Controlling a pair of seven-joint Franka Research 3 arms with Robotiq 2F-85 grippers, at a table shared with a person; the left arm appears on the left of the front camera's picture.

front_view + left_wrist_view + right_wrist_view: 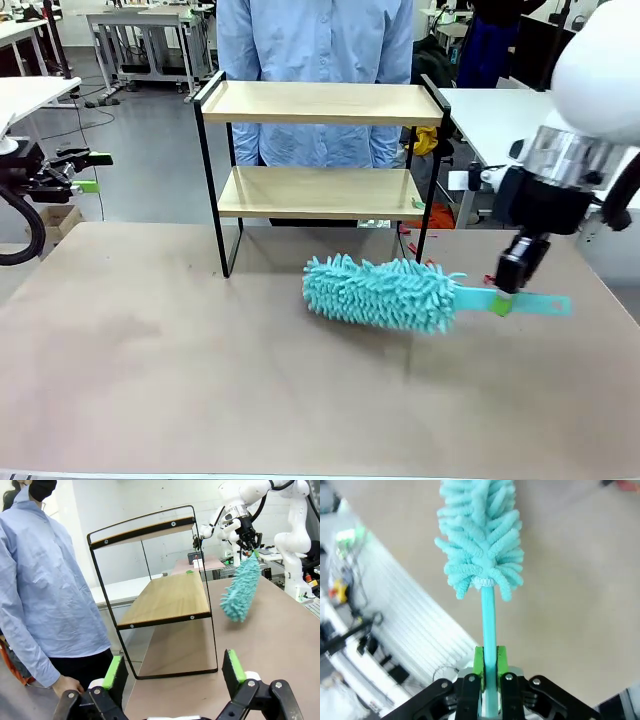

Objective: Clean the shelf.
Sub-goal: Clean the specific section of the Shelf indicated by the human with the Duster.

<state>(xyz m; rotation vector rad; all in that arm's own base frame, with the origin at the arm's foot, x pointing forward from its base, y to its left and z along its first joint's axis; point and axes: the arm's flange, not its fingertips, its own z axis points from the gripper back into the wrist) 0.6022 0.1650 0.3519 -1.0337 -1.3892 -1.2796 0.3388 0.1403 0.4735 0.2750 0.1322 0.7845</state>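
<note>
Front view looks across a wide tan desk [150,380] at a person [310,40] in a light blue shirt standing at its far edge. The top of the frame cuts the person off at the shoulders, and the shelf [320,102] hides part of the body.

This shelf stands at the middle of the desk's far edge, its thin black legs on the desk surface. Both of its boards show plain light wood.

A fluffy turquoise duster [380,292] is in front of the shelf, toward the desk's right edge and apart from the frame. It lies roughly level with its head pointing left. The right gripper [505,285] is clamped on its flat handle, and the handle's end sticks out to the right.

At the desk's left edge the left gripper [92,172] is partly cut off by the frame.

Left wrist view shows what the front view does not: the left gripper's green pads [234,666] are wide apart with nothing between them. It also shows the shelf side-on, the duster raised off the desk with its head tilted downward, and the person's hand [67,685] low beside the shelf.

Right wrist view shows the green pads pressed on both sides of the handle. The top edge cuts off the end of the duster's head.
</note>
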